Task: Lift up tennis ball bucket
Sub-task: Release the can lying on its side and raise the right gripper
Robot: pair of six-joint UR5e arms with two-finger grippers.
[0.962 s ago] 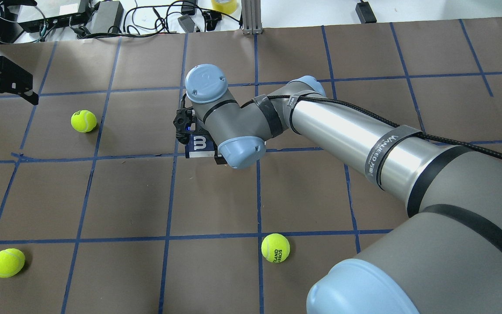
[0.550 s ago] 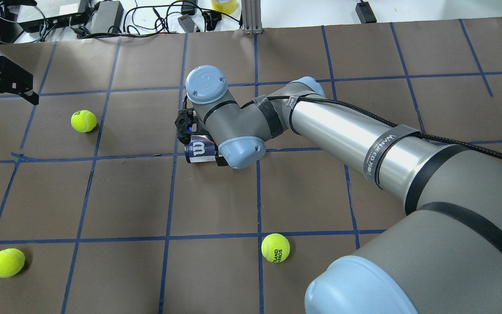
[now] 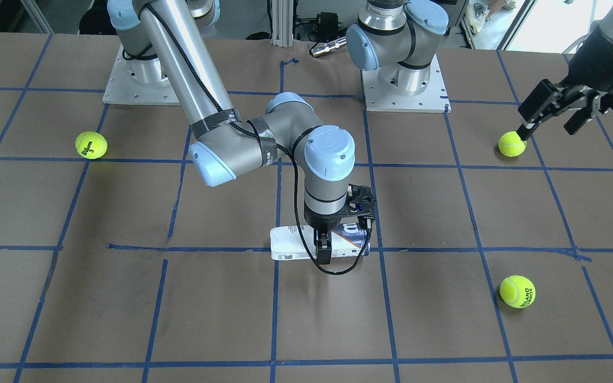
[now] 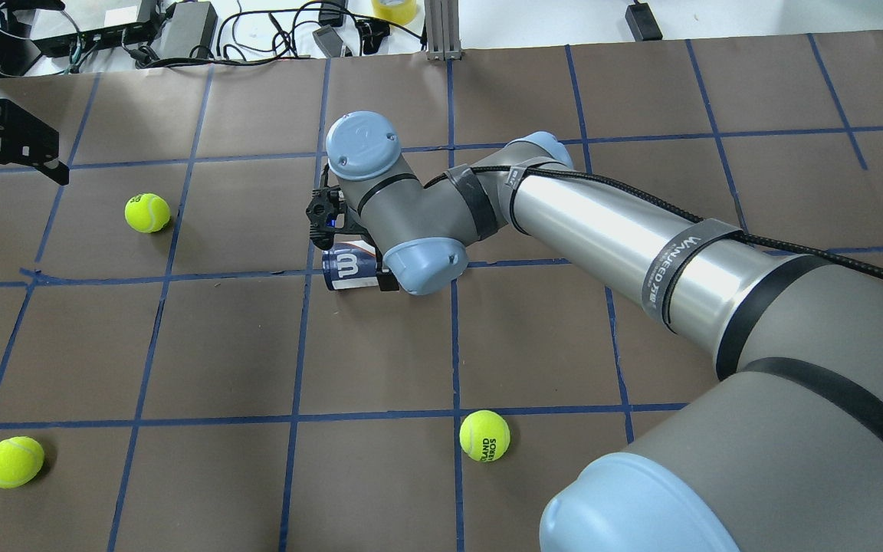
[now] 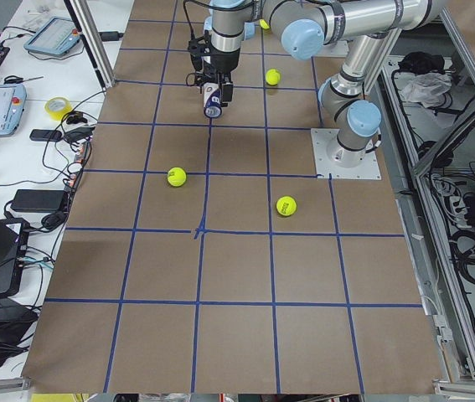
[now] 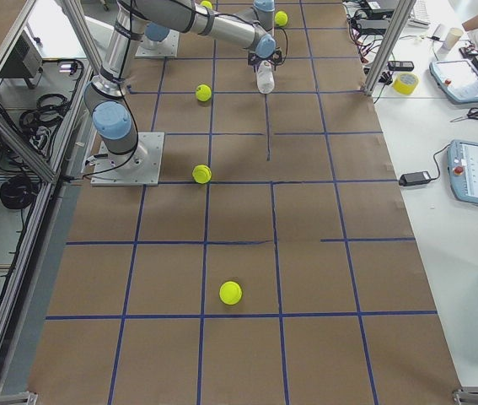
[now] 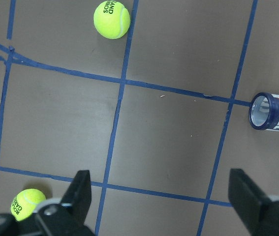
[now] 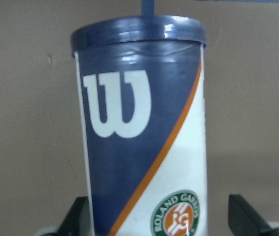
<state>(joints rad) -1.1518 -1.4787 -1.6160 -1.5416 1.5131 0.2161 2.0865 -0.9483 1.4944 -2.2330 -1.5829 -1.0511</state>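
The tennis ball bucket (image 3: pixel 296 243) is a slim white and navy can lying on its side on the brown table. It also shows in the overhead view (image 4: pixel 348 268) and the left wrist view (image 7: pixel 273 111). In the right wrist view the bucket (image 8: pixel 139 142) fills the frame, with a white "W" and a round emblem. My right gripper (image 8: pixel 161 219) is open and straddles the bucket's middle, one finger (image 3: pixel 323 253) on its near side. One finger (image 8: pixel 79 216) is against the bucket; the other is a little apart from it. My left gripper (image 3: pixel 547 130) is open and empty, far off.
Five yellow-green tennis balls lie on the table, among them one (image 3: pixel 512 144) just under my left gripper, one (image 3: pixel 517 291) at the front and one (image 3: pixel 91 144) on the far side. Blue tape lines grid the table. Cables and boxes (image 4: pixel 142 31) sit beyond the far edge.
The bucket's navy end has turned and shifted slightly toward the robot under my right wrist. The left arm and the balls have not moved.
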